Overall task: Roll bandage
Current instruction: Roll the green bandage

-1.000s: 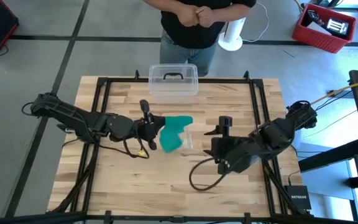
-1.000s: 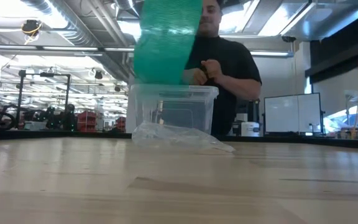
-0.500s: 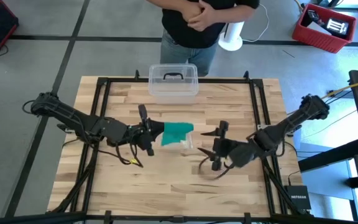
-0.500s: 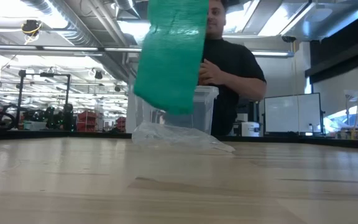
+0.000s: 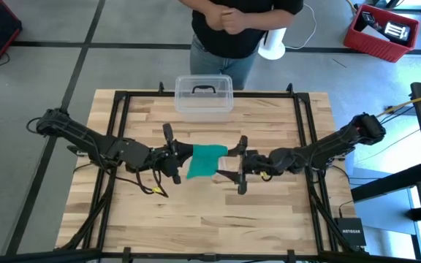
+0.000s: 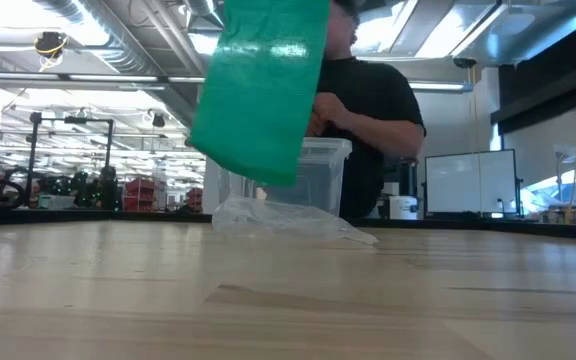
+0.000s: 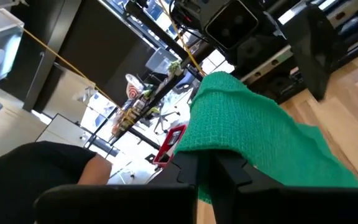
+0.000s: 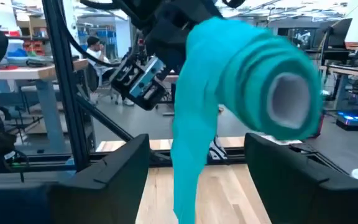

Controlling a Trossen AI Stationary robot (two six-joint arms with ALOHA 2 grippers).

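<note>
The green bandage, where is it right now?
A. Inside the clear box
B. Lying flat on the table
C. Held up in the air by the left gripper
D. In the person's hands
C. The left gripper is shut on one end of the bandage, which hangs clear of the table in the low view.

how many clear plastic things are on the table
2. A clear lidded box sits at the table's far edge, in front of the person. A crinkled clear wrapper lies on the wood nearer the middle, under the hanging bandage. More may be hidden behind the bandage.
</note>
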